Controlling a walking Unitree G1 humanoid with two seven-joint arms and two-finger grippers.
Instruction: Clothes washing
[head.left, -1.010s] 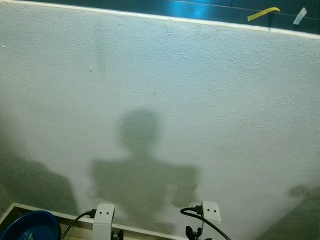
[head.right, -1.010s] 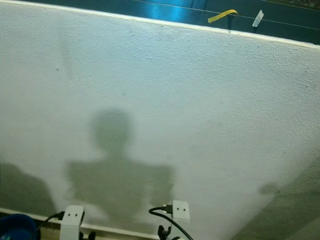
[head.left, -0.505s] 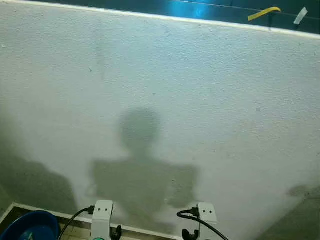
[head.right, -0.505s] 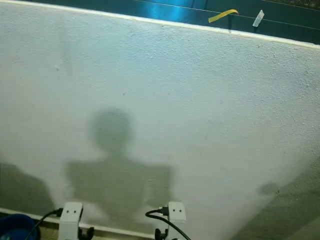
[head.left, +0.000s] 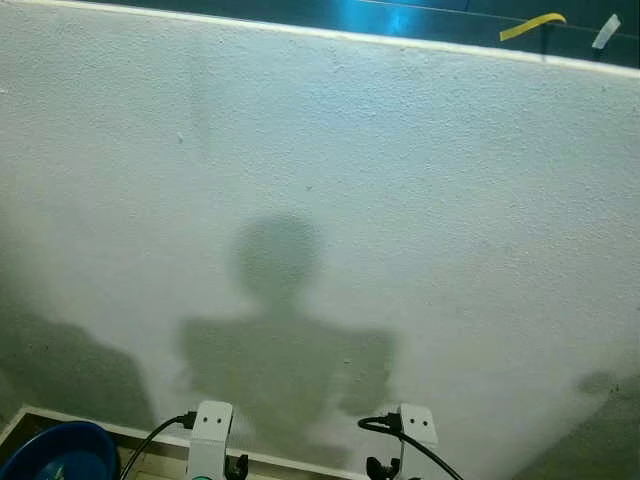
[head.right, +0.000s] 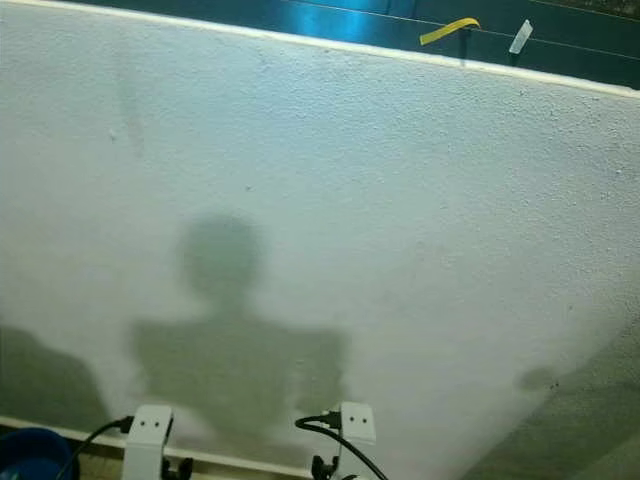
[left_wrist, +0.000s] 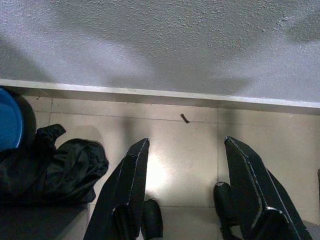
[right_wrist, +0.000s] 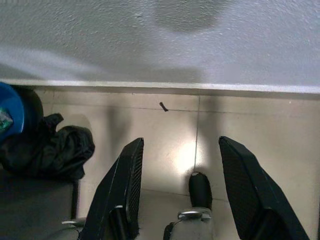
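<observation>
A crumpled black garment (left_wrist: 50, 165) lies on the beige floor tiles beside a blue basin (head.left: 55, 455), close to the foot of a white wall (head.left: 320, 200). Both arms hang low in front of me, with their white wrist brackets (head.left: 210, 430) at the bottom edge of the eye views. My left gripper (left_wrist: 186, 145) points down at the bare tile, open and holding nothing, with the garment (right_wrist: 47, 150) off to one side of it. My right gripper (right_wrist: 181, 142) is open over the tile too, holding nothing.
The rough white wall stands very near and carries my shadow. A pale skirting strip (left_wrist: 160, 95) runs along its base. A small dark scrap (left_wrist: 184, 118) lies on the tile near the skirting. Yellow tape (head.left: 532, 25) hangs above the wall's top edge.
The camera has swayed slightly. Nothing in the scene has moved, and both grippers keep their place.
</observation>
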